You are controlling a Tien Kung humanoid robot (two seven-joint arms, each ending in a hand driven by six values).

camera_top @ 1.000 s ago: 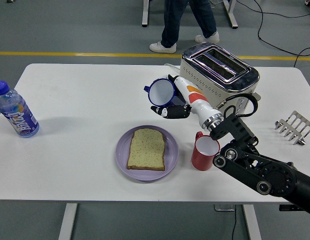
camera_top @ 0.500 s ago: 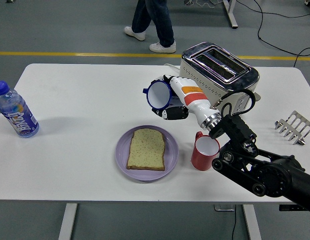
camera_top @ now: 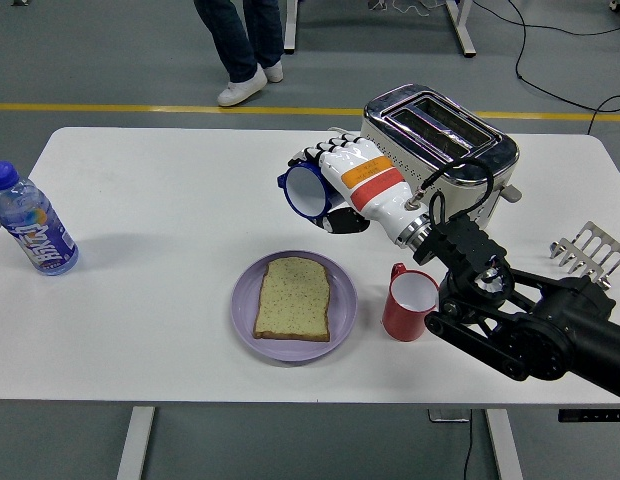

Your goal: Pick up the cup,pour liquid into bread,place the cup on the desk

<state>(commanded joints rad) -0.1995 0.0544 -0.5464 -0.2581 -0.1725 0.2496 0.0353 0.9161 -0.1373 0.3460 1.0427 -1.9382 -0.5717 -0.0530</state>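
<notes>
I have the blue cup (camera_top: 308, 192) held up off the counter (camera_top: 160, 200), above and a little far of the plate, and it lies tipped onto its side: its long axis runs roughly level, left to right, with the open mouth facing left and slightly toward me. I can see a white inside ringed by a dark blue rim; whether any liquid is in it I cannot tell. My right hand (camera_top: 342, 180), white with an orange band across the back, is wrapped around the cup's body from the right, fingers (camera_top: 322, 153) curled over the top and dark fingertips showing under it, so it is grasping the cup. Below it the bread (camera_top: 293, 298), one speckled slice, lies flat on a purple plate (camera_top: 246, 312) near the counter's near edge. Just right of the plate a red mug (camera_top: 408, 303) stands upright, mouth up. On the far side, behind my hand, sits the chrome toaster (camera_top: 445, 140). A small metal rack (camera_top: 588, 254) is at the right edge, and a water bottle (camera_top: 32, 222) with a blue cap stands upright at the far left, well apart. Someone's legs (camera_top: 240, 45) show on the floor beyond the counter.
</notes>
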